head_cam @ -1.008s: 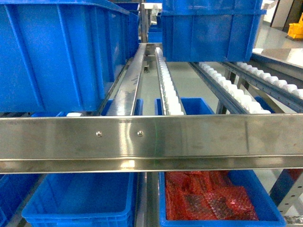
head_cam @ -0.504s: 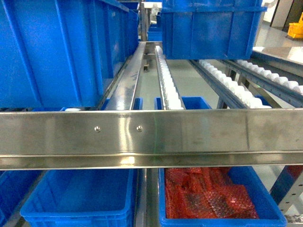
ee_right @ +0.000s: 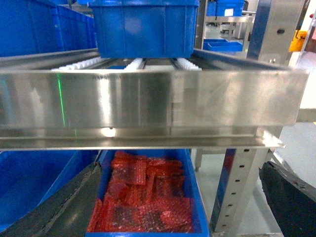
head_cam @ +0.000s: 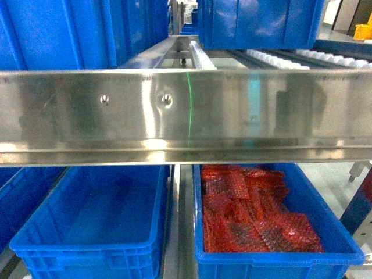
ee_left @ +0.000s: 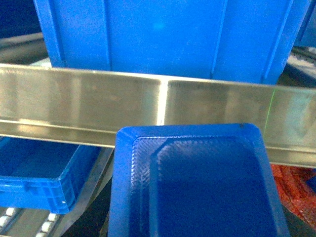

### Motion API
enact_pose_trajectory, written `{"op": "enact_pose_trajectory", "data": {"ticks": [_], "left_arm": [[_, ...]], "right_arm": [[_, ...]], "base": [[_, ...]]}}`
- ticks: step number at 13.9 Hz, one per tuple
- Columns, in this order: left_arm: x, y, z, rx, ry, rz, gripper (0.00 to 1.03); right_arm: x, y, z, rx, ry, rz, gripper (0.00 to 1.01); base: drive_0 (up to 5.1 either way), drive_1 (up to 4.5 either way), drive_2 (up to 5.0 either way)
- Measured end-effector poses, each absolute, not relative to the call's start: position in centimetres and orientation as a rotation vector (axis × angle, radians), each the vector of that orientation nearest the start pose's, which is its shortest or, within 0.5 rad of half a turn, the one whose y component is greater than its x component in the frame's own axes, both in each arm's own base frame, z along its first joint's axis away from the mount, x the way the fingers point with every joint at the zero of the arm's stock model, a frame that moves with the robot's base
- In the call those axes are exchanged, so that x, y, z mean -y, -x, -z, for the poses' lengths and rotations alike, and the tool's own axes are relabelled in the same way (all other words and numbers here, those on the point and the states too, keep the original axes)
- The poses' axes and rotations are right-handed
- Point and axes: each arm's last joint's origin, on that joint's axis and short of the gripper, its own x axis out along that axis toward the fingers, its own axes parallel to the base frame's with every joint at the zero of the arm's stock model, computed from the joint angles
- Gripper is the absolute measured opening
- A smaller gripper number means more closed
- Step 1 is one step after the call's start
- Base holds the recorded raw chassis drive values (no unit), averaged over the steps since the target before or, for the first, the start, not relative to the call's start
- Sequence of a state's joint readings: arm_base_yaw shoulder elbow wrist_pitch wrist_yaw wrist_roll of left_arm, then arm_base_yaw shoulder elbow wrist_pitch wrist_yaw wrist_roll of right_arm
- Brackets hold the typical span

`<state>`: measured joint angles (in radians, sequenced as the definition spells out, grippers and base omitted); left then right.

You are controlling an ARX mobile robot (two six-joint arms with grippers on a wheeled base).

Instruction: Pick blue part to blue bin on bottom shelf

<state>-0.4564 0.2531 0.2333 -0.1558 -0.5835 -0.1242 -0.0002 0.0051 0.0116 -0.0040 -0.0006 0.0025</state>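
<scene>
Evidently the head camera had dropped and closed in over the last second. The steel front rail [head_cam: 232, 116] crossed the upper middle of its view, and the tier beneath showed more fully. That suits the task, since the drop-off lies down there. Two bins sat side by side below the rail. The blue bin [head_cam: 87, 256] on the left was bare inside, and the second bin [head_cam: 273, 258] on the right was full of red bubble-wrap packets [head_cam: 250, 209]. A darker blue shape at the far left edge may have been a third, though it was too cropped to tell. Two upper crates [head_cam: 256, 23] stood above the rail. Neither arm appeared in this view.

From the left wrist, one blue part [ee_left: 197, 182] (a flat moulded piece with rounded corners) filled the foreground just before the rail. It was not yet in the bin. It was probably being carried, but the left gripper's fingers were hidden, so its grip could not be read. The blue bin stood lower left, with white rollers of the bottom shelf [ee_left: 29, 222] beneath it.

From the right wrist, the right gripper [ee_right: 180, 168] was spread wide and held nothing. Its two dark fingers [ee_right: 64, 202] framed the red packets, and one upper crate sat above.
</scene>
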Motion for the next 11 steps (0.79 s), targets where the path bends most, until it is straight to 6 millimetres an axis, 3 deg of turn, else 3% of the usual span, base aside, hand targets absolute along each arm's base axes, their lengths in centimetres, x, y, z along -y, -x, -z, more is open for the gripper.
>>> {"op": "enact_pose_trajectory", "data": {"ticks": [11], "left_arm": [[3.02, -9.78, -20.86, -0.145, 0.036, -0.136, 0.43]], "right_arm": [[0.00, -9.73, -16.65, 0.001, -0.002, 0.000, 0.98]], "base": [[0.0, 0.00, 0.0]]}}
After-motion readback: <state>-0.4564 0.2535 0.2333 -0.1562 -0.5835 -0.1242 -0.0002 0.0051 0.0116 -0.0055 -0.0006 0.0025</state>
